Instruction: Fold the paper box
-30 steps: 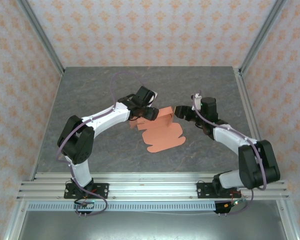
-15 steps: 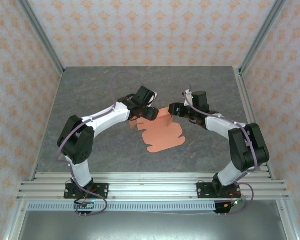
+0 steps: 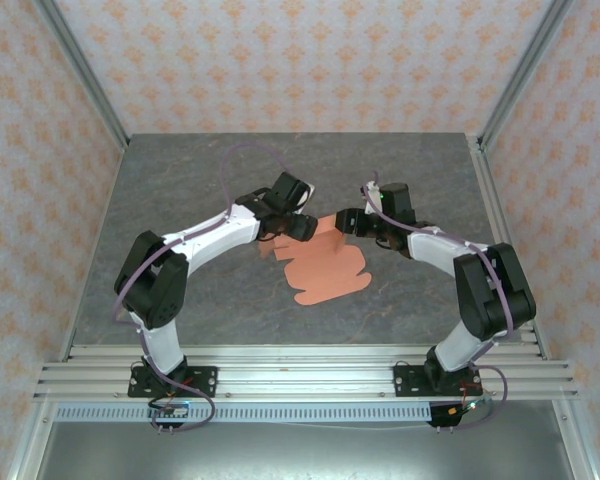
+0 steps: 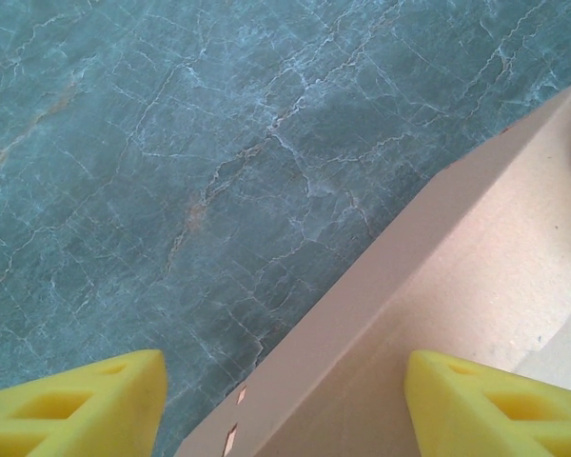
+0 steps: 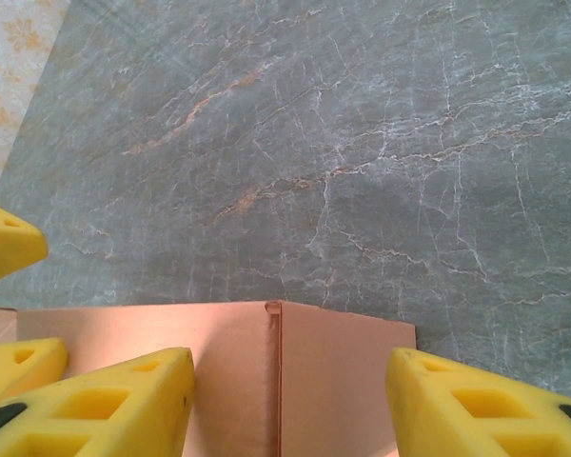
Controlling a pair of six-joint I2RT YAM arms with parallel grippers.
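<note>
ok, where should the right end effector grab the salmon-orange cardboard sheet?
Probably the upright far panel of the salmon-orange cardboard sheet, from above with the right end effector: its thin edge stands free, while the rest lies flat.

A dark grey-green desk (image 3: 180, 200) with pale, rusty marble veining fills the middle, lit evenly with only soft shadows. Walls close it in at the back (image 3: 300, 60), left (image 3: 30, 200) and right (image 3: 580, 200), all in pale wallpaper with a repeating orange floral motif, and slanted aluminium posts (image 3: 80, 70) stand at the two far corners. Along the near edge run silver slotted rails (image 3: 300, 365), then a perforated strip (image 3: 300, 411) and a plain grey metal sheet (image 3: 300, 450) below.
</note>
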